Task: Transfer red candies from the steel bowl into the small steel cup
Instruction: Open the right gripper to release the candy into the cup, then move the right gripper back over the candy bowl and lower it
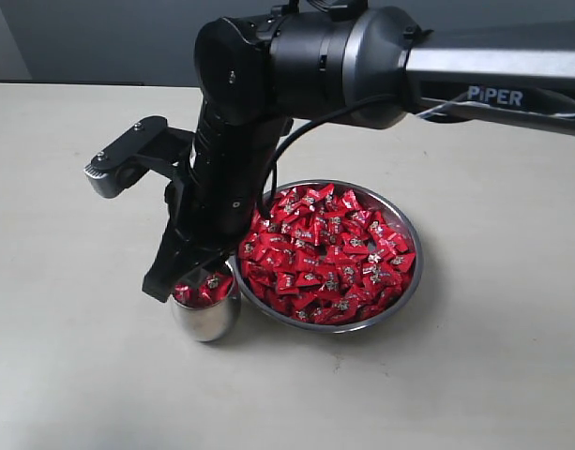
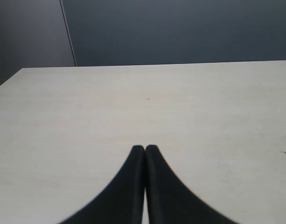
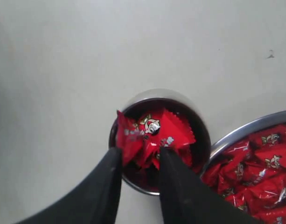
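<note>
The small steel cup (image 1: 204,321) (image 3: 147,95) stands just left of the steel bowl (image 1: 411,286) (image 3: 247,130), almost touching it. Red candies (image 1: 329,248) (image 3: 254,168) heap up in the bowl. A few more red candies (image 1: 210,286) (image 3: 156,130) lie inside the cup. My right gripper (image 1: 189,281) (image 3: 139,154) reaches across and hangs right over the cup's mouth, open, fingertips at the rim with the cup's candies showing in the gap. My left gripper (image 2: 145,148) is shut on nothing above bare table, away from both vessels.
The pale table (image 1: 71,375) (image 2: 147,102) spreads around cup and bowl. The right arm (image 1: 296,66) crosses above the bowl's far side and hides part of its rim. A dark wall (image 2: 180,28) rises behind the table's far edge.
</note>
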